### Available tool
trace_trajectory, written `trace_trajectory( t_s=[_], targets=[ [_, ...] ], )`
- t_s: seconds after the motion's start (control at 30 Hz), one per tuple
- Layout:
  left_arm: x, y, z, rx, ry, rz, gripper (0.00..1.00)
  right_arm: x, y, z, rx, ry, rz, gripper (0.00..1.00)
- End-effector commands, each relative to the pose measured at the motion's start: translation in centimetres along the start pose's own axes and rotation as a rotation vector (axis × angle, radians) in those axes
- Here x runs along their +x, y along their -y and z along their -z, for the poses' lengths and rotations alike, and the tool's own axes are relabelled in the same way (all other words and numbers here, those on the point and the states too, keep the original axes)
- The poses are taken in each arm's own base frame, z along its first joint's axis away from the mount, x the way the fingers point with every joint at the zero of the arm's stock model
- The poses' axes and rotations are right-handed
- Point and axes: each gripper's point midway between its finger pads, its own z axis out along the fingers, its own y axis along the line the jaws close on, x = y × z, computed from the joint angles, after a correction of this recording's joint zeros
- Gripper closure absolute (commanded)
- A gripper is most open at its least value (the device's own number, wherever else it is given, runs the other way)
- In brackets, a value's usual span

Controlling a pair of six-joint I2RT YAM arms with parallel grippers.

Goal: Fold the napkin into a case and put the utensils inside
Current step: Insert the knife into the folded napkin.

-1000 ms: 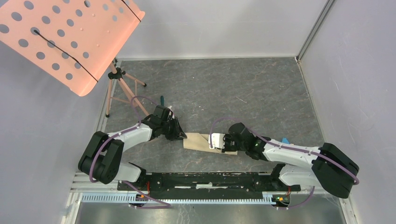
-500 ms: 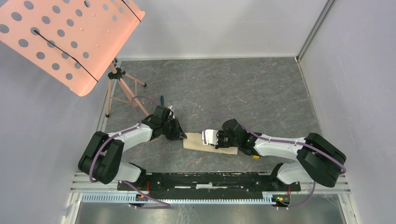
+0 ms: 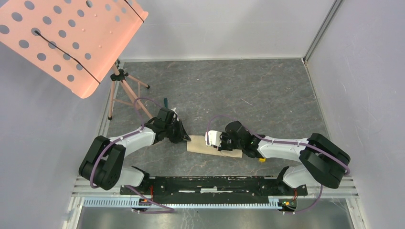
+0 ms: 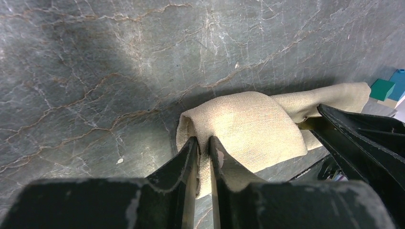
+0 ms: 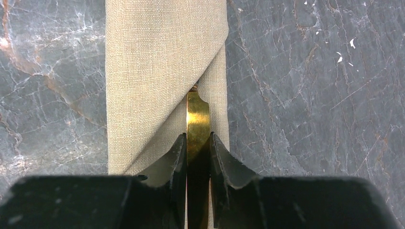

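The beige napkin lies folded in a narrow strip between the two arms. My left gripper is shut on its left end, which bulges up in a loop. In the right wrist view the napkin shows a diagonal flap. My right gripper is shut on a gold utensil whose handle sits under that flap's edge. I cannot tell whether it is the knife or the spoon. A dark teal handle lies on the table behind the left arm.
A pink perforated stand on a tripod stands at the back left. A yellow cube lies under the right forearm. Teal cubes sit beyond the napkin's far end. Walls close in the grey marbled table.
The right arm has moved left along the napkin, carrying the gold utensil further in under the flap. The left gripper has stayed in place and closed slightly on the cloth.
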Motion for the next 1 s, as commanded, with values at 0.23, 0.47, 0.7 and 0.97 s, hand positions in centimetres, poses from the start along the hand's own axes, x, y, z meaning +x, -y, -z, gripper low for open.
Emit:
trace_trajectory(
  t_s=[0.23,0.47,0.7,0.97],
  targets=[
    [-1.4,0.9,1.4,0.015,0.096,-0.026,0.75,-1.3,0.5,0.1,-0.003,0.015,-0.054,0.57],
    [-2.6,0.9,3.8,-0.036,0.163,-0.044,0.7,-3.9,2.7,2.1,0.082,0.069,-0.065,0.48],
    [-6.5,0.2,7.7,-0.19,0.335,-0.079,0.33,-4.8,6.0,7.0,0.307,0.103,-0.126,0.02],
    [-13.7,-0.3,9.1,-0.45,0.459,-0.136,0.13,-2.7,9.3,11.7,0.602,0.03,-0.387,0.02]
  ],
)
